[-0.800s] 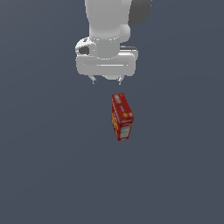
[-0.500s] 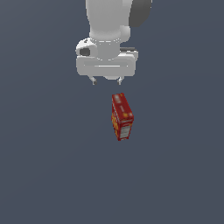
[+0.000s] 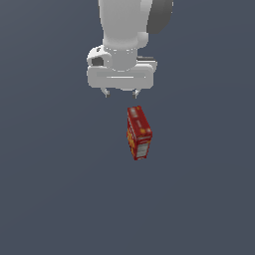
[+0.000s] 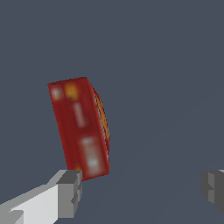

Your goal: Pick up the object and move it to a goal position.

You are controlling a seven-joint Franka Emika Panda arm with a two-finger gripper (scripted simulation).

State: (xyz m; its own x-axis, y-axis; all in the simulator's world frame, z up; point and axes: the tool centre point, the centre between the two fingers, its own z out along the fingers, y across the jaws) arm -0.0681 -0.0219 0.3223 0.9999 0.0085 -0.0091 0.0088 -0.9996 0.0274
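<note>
My arm [image 3: 130, 30] fills the upper part of the exterior view, hanging over the flat grey floor [image 3: 55, 199]. Red box [image 3: 138, 132] stands upright on that floor, alone, just below my gripper [image 3: 120, 93] in the frame and a bit toward the exterior view's right. Gripper is spread wide with nothing between the fingers [image 4: 70, 193]. Wrist view: the box's lower corner sits just beside one fingertip; can't tell if they touch.
</note>
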